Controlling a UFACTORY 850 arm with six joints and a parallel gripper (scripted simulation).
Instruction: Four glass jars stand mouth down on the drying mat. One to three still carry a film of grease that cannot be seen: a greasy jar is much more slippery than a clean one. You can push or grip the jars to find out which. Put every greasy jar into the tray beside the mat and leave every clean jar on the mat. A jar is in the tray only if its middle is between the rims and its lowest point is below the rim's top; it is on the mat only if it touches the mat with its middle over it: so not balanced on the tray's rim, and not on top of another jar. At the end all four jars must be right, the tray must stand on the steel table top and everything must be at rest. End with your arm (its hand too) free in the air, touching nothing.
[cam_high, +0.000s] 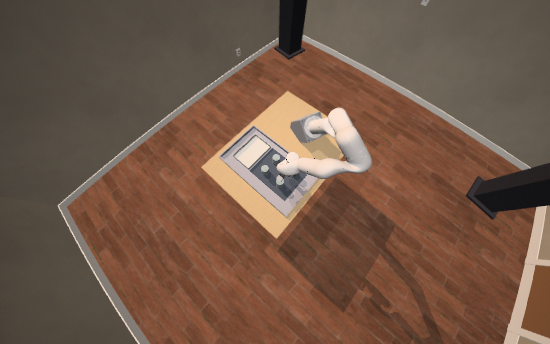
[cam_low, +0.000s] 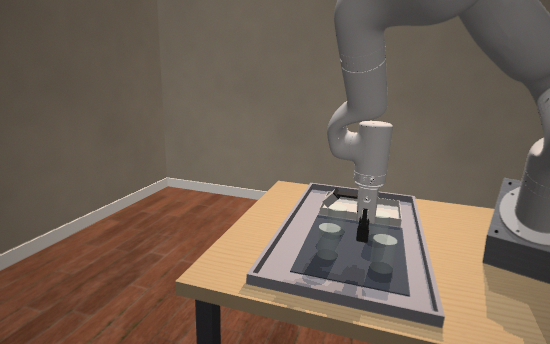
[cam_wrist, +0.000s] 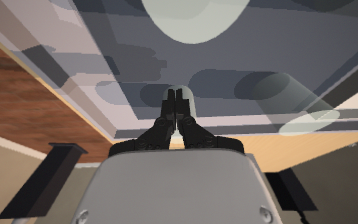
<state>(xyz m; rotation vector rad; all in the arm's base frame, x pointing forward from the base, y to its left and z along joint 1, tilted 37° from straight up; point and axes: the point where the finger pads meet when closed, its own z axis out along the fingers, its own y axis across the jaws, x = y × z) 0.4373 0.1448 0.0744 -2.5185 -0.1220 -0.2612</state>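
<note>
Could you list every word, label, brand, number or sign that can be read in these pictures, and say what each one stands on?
None: no readable text shows in any of the three views.
The jars, the mat, the tray, the arm and the shut gripper all look plain.
The small pale plate on the wall is too small to show any writing.

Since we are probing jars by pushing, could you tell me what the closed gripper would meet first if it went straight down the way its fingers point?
Probably the dark drying mat: the shut, empty gripper points down between the jars.
</note>
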